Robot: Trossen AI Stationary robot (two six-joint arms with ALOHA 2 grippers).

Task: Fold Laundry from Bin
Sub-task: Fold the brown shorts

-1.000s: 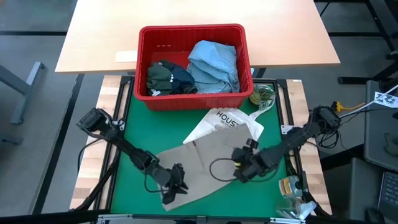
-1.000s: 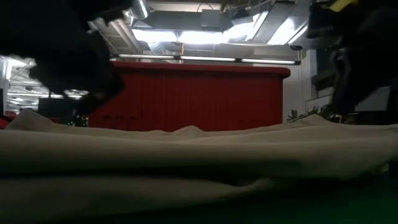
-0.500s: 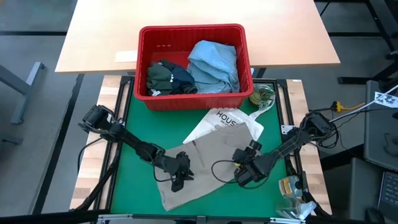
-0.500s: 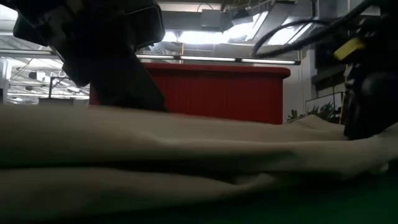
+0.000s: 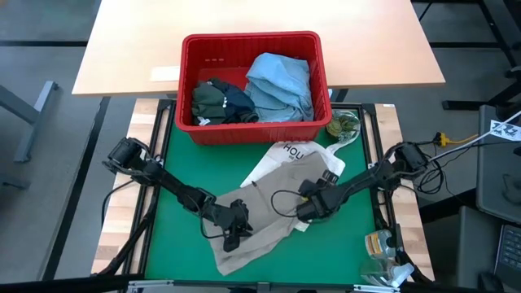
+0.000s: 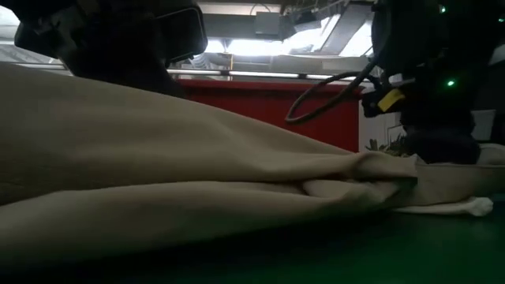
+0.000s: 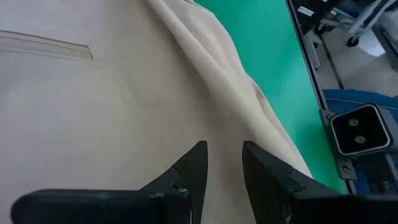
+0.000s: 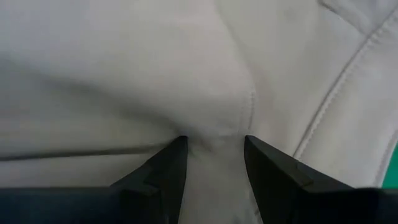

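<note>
Fabric of the beige garment (image 5: 260,232) is under both part-closed tools, left (image 7: 222,163) and right (image 8: 212,146).

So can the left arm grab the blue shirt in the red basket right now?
Probably not yet. The left gripper is low on the beige garment, while the blue shirt lies over in the red basket.

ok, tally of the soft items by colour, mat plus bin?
Beige: 1, garment on the mat
White: 1, tote bag
Light blue: 1, shirt in the red bin
Dark olive: 1, garment in the bin
Navy: 1, garment in the bin
Total: 5
</note>
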